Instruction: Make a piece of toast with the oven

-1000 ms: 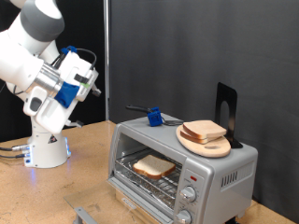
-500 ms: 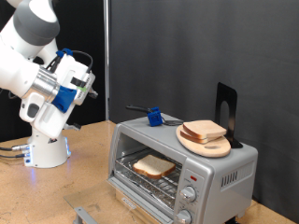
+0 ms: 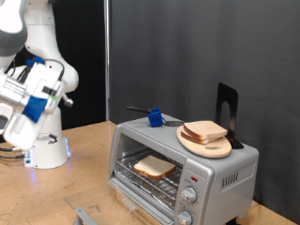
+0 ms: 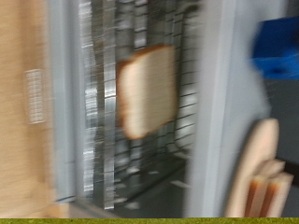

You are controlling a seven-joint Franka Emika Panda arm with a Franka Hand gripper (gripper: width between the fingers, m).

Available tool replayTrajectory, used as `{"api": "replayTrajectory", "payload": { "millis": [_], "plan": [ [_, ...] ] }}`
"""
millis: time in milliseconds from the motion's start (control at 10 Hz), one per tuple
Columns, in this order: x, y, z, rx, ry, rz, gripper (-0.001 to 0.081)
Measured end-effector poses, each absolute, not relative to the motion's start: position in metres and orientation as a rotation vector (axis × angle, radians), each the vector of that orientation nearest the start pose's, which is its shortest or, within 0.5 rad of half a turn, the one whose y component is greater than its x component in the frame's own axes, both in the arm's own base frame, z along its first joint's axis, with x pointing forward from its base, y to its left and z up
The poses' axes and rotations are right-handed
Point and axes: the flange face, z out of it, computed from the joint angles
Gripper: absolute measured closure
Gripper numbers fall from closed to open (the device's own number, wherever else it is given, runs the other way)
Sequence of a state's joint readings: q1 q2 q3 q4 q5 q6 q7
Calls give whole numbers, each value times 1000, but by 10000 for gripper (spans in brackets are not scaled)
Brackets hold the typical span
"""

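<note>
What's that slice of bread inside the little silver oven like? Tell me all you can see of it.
The piece of toast is a roughly square slice, pale white with a thin tan crust, looking untoasted. It lies flat on the wire rack inside the oven, touching only the rack. The gripper is far off, at the exterior view's left.

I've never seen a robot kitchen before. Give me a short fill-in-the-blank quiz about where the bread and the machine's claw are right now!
1. One piece of toast lies on the wire rack inside the ____.
2. Two more slices rest on a round wooden ____ on top of the oven.
3. The small object beside that plate is coloured ____.

Missing words: oven; plate; blue
</note>
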State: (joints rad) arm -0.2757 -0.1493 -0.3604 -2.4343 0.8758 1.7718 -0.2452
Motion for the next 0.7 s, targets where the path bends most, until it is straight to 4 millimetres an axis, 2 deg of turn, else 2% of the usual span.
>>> {"api": "replayTrajectory", "payload": {
  "millis": [300,700],
  "plan": [
    [387,-207,307,-2067,877,99,-2],
    [389,-206,238,-2137,892,104,-2]
  ]
}}
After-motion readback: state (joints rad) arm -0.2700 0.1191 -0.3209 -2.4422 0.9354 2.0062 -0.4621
